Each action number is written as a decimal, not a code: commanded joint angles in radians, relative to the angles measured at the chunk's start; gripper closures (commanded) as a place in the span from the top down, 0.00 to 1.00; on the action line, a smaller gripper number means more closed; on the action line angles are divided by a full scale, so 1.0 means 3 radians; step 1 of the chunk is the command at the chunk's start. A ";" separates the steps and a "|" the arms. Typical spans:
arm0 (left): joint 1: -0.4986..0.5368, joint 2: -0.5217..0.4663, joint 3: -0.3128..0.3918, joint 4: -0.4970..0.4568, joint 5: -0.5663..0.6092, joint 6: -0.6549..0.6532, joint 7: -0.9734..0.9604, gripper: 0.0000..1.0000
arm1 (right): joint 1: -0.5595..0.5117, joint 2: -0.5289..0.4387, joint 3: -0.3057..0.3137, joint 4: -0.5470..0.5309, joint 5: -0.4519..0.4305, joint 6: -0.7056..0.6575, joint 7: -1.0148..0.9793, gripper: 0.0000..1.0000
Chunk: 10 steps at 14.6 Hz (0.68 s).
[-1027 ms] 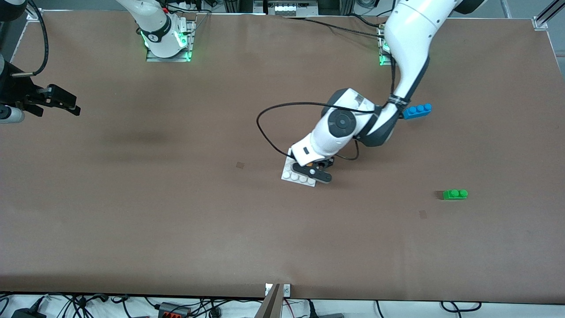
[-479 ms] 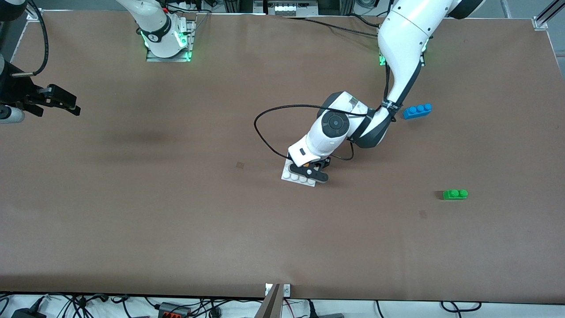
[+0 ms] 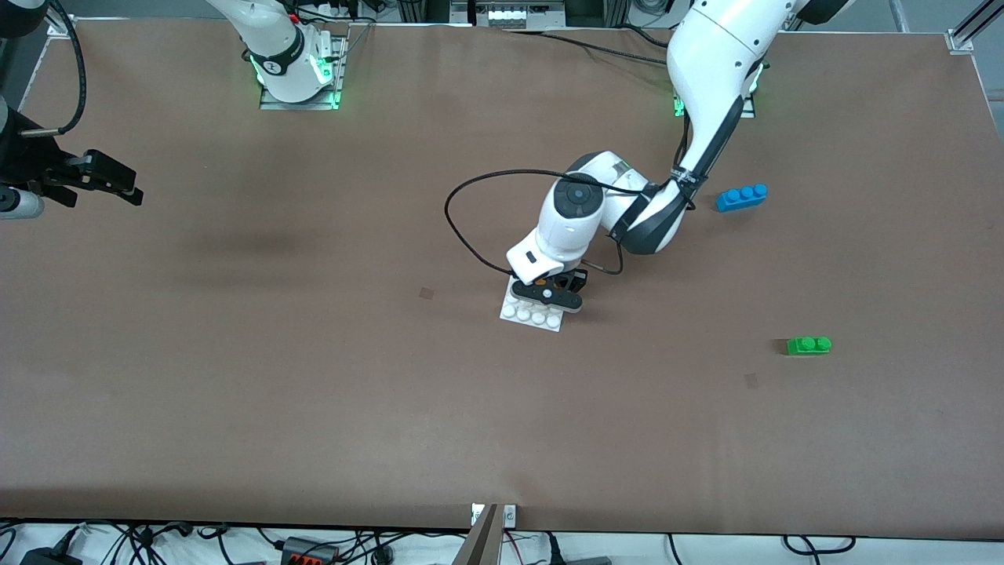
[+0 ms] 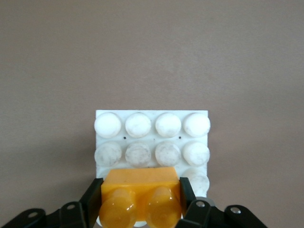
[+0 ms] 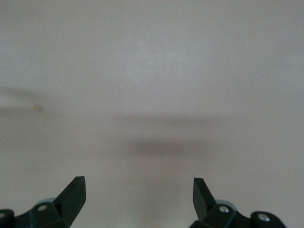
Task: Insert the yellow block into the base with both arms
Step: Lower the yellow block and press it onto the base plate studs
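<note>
the yellow block [image 4: 141, 199] is pinched in the left end effector [image 3: 549, 294] over the base [image 3: 533, 313] on the tabletop [image 3: 314, 377]; line studs squarely, then press straight down. the right end effector [image 3: 98, 182] waits, spread, over the right arm's end.

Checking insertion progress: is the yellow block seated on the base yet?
Not yet. The left gripper clamps the yellow block over the base, whose rows nearer the camera show uncovered.
</note>
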 commanded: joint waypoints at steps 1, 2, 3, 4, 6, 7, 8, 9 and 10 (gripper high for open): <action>-0.0037 -0.0100 0.0052 -0.0136 0.0125 0.0045 -0.0123 0.47 | -0.0026 -0.0052 0.0029 -0.0059 0.0053 0.0017 0.0000 1.00; -0.0037 -0.0090 0.0052 -0.0136 0.0125 0.0050 -0.0128 0.47 | -0.0026 -0.0052 0.0029 -0.0059 0.0053 0.0012 0.0000 1.00; -0.0037 -0.0089 0.0052 -0.0141 0.0125 0.0091 -0.0128 0.47 | -0.0026 -0.0052 0.0029 -0.0059 0.0053 0.0012 0.0000 1.00; -0.0037 -0.0089 0.0047 -0.0161 0.0125 0.0111 -0.0128 0.47 | -0.0026 -0.0052 0.0029 -0.0059 0.0053 0.0017 0.0000 1.00; -0.0042 -0.0084 0.0052 -0.0187 0.0130 0.0168 -0.0128 0.47 | -0.0026 -0.0052 0.0029 -0.0059 0.0053 0.0032 0.0000 1.00; -0.0053 -0.0084 0.0047 -0.0187 0.0130 0.0173 -0.0128 0.47 | -0.0026 -0.0052 0.0029 -0.0059 0.0053 0.0017 0.0000 1.00; -0.0053 -0.0084 0.0047 -0.0187 0.0130 0.0178 -0.0128 0.47 | -0.0026 -0.0052 0.0029 -0.0059 0.0053 0.0022 0.0000 1.00; -0.0058 -0.0079 0.0047 -0.0187 0.0135 0.0178 -0.0128 0.47 | -0.0026 -0.0052 0.0029 -0.0059 0.0053 0.0032 0.0000 1.00; -0.0058 -0.0079 0.0037 -0.0192 0.0135 0.0178 -0.0128 0.47 | -0.0026 -0.0052 0.0029 -0.0059 0.0053 0.0027 0.0000 1.00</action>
